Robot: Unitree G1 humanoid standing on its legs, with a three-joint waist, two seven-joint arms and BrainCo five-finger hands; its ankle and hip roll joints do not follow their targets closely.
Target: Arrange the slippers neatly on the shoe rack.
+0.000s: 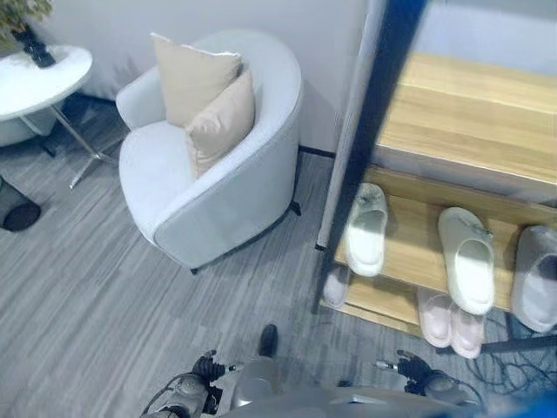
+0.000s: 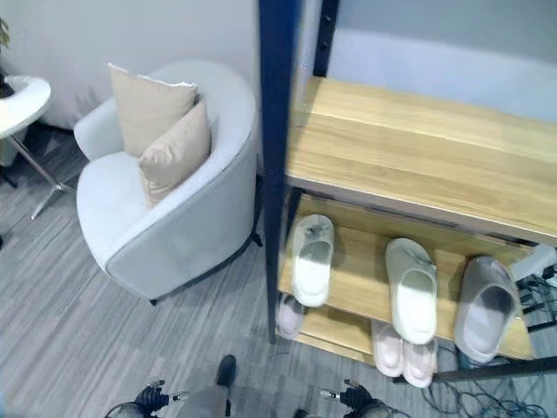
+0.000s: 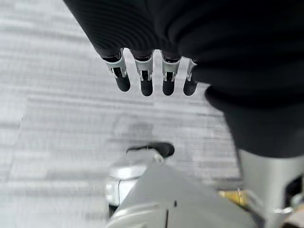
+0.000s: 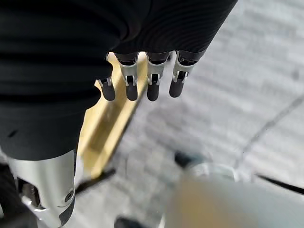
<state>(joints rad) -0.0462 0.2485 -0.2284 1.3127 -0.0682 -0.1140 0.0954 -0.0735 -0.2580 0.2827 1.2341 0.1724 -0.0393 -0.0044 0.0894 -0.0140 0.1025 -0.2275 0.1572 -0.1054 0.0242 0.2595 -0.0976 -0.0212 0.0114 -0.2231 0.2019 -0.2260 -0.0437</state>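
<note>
Left hand [image 3: 147, 78] hangs over grey plank floor [image 1: 78, 296], fingers [image 3: 146, 85] straight and relaxed, holding nothing. Right hand [image 4: 142, 78] likewise: fingers [image 4: 153, 90] straight, empty, hanging above the floor with a light wooden edge of the shoe rack [image 4: 111, 123] past the fingertips.

In the head views the shoe rack [image 2: 418, 148] sits at 2 to 3 o'clock: dark blue upright post [image 2: 277, 131], wooden shelves. Top shelf [image 2: 409, 157] bare wood. Middle shelf [image 2: 357, 279] carries three slippers: white slipper [image 2: 312, 259] at its 9 o'clock end, just beside the post; second white slipper [image 2: 412, 289] near the middle, well apart from the first; grey slipper [image 2: 483, 306] at the 3 o'clock end, near the second white one. All three have their front ends hanging past the shelf's front edge. Bottom shelf [image 2: 326, 326] holds a pale pink slipper [image 2: 289, 315] by the post, mostly under the middle shelf, and a pair of pale pink slippers [image 2: 405, 353] touching side by side at about 5 o'clock, sticking out from under the second white one.

At 10 o'clock, a light grey armchair [image 1: 218, 174] with two beige cushions [image 1: 204, 100] leaning on its back. Further out at 10 to 11 o'clock, a round white side counter [image 1: 39, 78] with a potted plant [image 1: 26, 30] on it.
</note>
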